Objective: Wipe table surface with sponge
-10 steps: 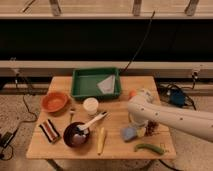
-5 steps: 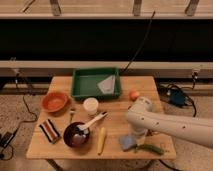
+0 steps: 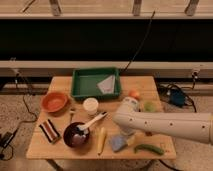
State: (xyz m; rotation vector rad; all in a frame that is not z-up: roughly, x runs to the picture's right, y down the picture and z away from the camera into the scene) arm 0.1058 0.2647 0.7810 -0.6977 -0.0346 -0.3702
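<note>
Since a second ago, the small flat blue-grey rectangular sponge (image 3: 119, 142) has slid left and closer to the front edge of the light wooden bench (image 3: 150, 85), and the white arm has swung lower over it. It now lies near the front edge, right of centre. It looks soft and light, likely to squash and drag rather than skid, so I judge firm pressure on its flat top, or a pinch across its short sides, suits it best. The end effector (image 3: 126, 134) hangs under the arm at the sponge's rear right corner, seemingly touching it; I cannot tell whether it is open or closed. A yellow elongated item (image 3: 102, 140) lies just left, a long green vegetable (image 3: 148, 148) just right.
</note>
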